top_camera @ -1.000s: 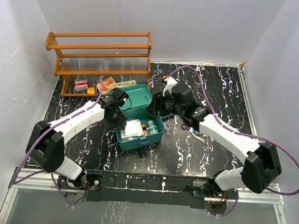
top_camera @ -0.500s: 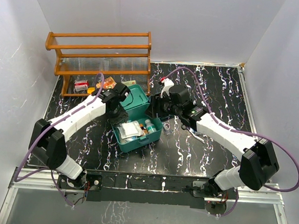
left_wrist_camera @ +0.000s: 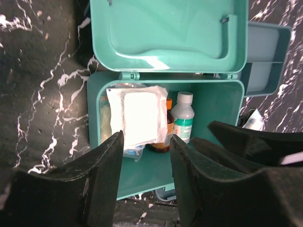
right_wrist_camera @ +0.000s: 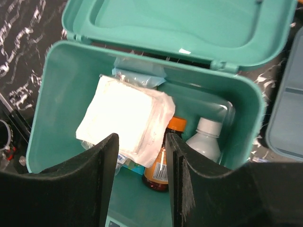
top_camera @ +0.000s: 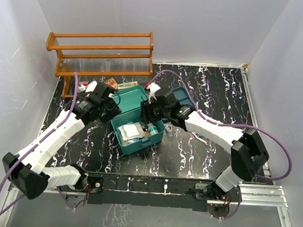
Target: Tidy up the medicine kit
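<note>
Both half-open and empty, the left gripper [left_wrist_camera: 146,138] and right gripper [right_wrist_camera: 142,138] hover above the open medicine kit [top_camera: 141,145] mid-table. Sharing one box (fingers close together), they could collide and dislodge the loose gauze pad [right_wrist_camera: 120,113].

The black marbled table [top_camera: 220,92] carried the open medicine kit [top_camera: 139,145], a wooden rack [top_camera: 101,50] and a blue-teal tray [left_wrist_camera: 265,61].

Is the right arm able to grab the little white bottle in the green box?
Probably yes. The medicine kit stands open, the right end effector hangs just above it, jaws apart, and nothing covers the white bottle. An orange-capped bottle crowds one side.
</note>
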### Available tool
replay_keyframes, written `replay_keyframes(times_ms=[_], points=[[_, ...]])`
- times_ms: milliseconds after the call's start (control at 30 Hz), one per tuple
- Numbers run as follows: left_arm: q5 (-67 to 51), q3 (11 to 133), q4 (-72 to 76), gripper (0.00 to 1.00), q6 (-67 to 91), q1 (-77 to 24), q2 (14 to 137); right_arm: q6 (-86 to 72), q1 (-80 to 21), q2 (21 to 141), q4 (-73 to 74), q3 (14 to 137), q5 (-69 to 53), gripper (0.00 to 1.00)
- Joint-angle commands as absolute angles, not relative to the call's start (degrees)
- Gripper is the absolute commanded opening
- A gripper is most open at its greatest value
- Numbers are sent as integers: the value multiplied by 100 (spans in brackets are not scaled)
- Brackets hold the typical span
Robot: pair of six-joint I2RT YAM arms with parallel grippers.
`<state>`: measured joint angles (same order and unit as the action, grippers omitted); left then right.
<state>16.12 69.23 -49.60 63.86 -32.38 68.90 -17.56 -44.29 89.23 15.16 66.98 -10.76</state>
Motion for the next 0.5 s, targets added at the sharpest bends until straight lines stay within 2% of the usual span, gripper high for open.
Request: replay_keyframes(times_ms=[0, 167, 267, 467], points=[[2043, 6560, -4905, 43, 6149, -3191, 6476, -1355, -4767, 9227, 1708, 7066, -927, 41], [1534, 5641, -4514, 41, 5809, -3153, 5964, -1196, -5045, 9702, 1908, 7316, -1161, 38], [849, 4885, -3726, 40, 5498, -3144, 5550, -1131, -5195, 9932, 2059, 7518, -1306, 37], [334, 4438, -3182, 33, 5127, -3108, 5270, -1113, -5410, 10416, 2144, 7670, -1159, 37]])
